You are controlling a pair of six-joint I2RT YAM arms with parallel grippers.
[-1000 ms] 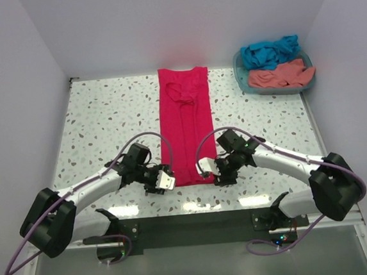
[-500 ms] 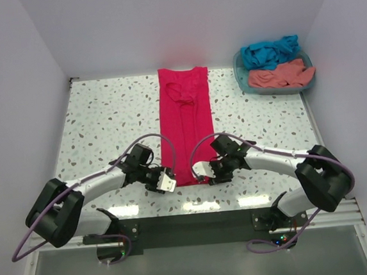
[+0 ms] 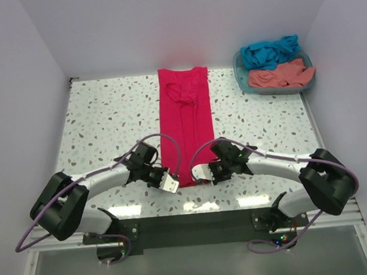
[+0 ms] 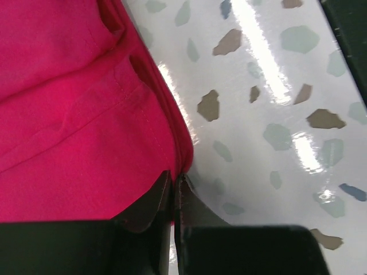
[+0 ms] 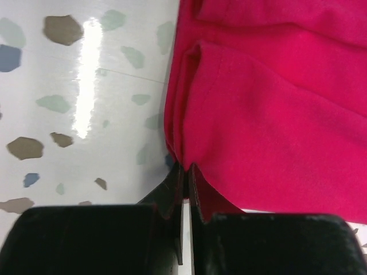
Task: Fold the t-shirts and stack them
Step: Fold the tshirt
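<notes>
The crimson-pink t-shirt [image 3: 185, 118] lies folded into a long narrow strip down the middle of the table. My left gripper [image 3: 169, 182] is shut on its near left corner, and in the left wrist view the jaws [image 4: 175, 175] pinch the folded edge of the crimson cloth [image 4: 74, 114]. My right gripper [image 3: 201, 172] is shut on the near right corner; the right wrist view has its jaws [image 5: 187, 167] closed on the hem of the shirt [image 5: 275, 114]. The teal-blue t-shirt [image 3: 269, 51] and the salmon-coral t-shirt [image 3: 280, 75] lie crumpled in the basket.
A teal plastic basket [image 3: 238, 75] stands at the back right corner of the speckled table [image 3: 105, 118]. White walls close in the left, back and right sides. The arms' dark mounting rail [image 3: 191, 224] runs along the near edge.
Both grippers have closed, from half open to shut, on the shirt's near corners. Both wrists have shifted slightly inward and toward the near edge.
</notes>
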